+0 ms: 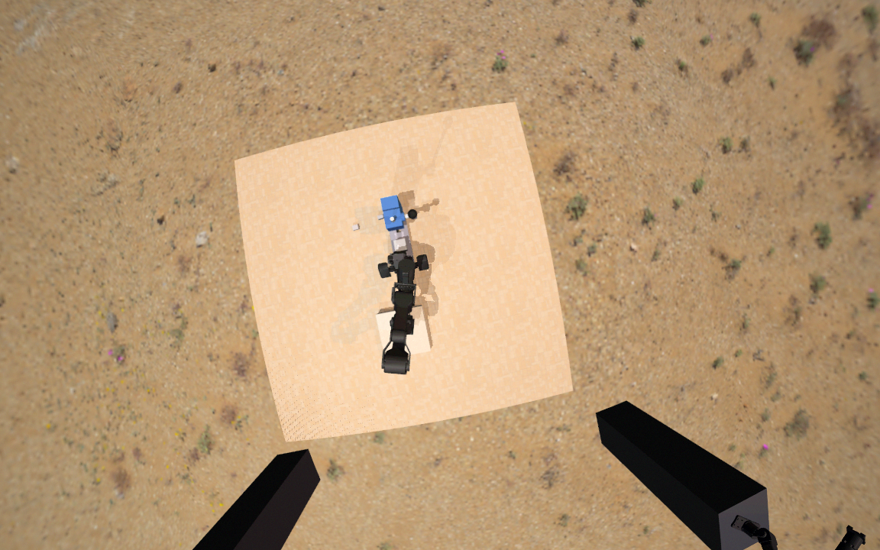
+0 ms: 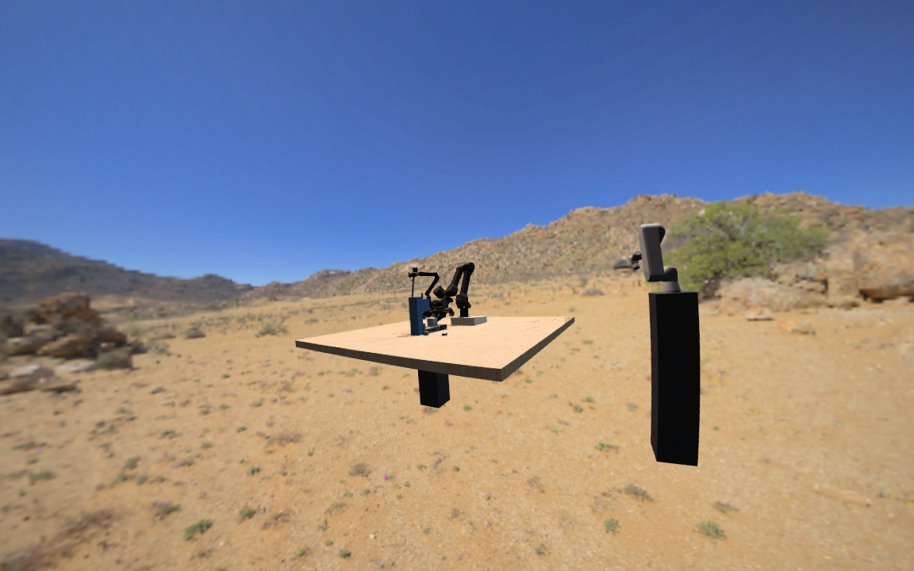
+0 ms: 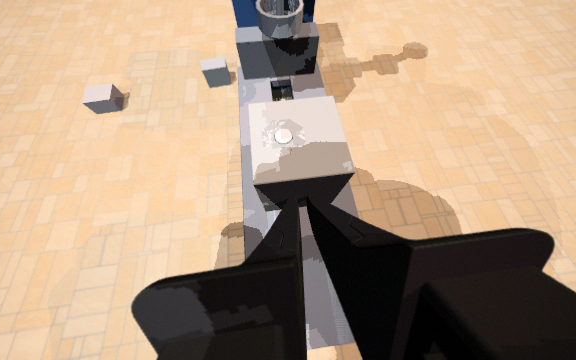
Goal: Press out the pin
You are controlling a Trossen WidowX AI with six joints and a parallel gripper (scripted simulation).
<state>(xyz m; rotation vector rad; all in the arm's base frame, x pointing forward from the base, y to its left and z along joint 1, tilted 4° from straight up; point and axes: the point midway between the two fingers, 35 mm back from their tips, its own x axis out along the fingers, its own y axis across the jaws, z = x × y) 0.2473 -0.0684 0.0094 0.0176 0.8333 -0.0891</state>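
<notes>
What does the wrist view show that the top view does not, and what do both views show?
Only the wrist view: the round pin in the block's upper face, and the slot in the bed.
Only the top view: the arm's pale base plate.
Both: the block, standing on the bed.

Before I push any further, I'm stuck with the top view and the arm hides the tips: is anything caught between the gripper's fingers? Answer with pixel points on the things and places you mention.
Observer: No. In the wrist view the gripper point(image 1: 399, 253) point(image 2: 438, 314) point(image 3: 301, 203) is shut on nothing, its tips at the near side of the block point(image 1: 399, 242) point(image 2: 432, 323) point(image 3: 300, 140).

Operator: I can't make out the pin from above. Where is it?

Observer: The wrist view shows the pin's round pale end point(image 3: 283, 136) in the block's top face, left of centre in that picture.

Operator: Is the block over the dark opening in the bed?

Observer: No, the wrist view shows the opening point(image 3: 282, 90) uncovered, beyond the block.
</notes>
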